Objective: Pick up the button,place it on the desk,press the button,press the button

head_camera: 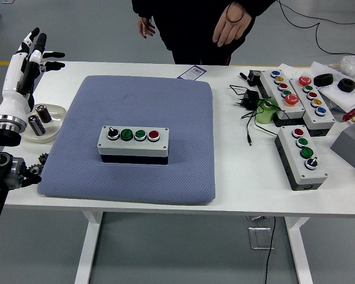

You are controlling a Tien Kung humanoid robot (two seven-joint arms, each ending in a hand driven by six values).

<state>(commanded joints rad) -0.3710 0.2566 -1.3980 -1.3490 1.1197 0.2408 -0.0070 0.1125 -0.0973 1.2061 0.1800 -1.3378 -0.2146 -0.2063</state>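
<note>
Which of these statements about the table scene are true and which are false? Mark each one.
1. The grey four-button control box sits on the blue padded mat. True.
2. The robot's white left hand presses the box. False: it is raised at the left edge, fingers open, touching nothing.
3. The box's red button is at its right end. True.
4. The shallow white dish holds bananas. False: it holds small metal cylinders.

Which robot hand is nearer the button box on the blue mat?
Left. The left hand is raised, open, left of the button box; the right hand is out of view.
</note>
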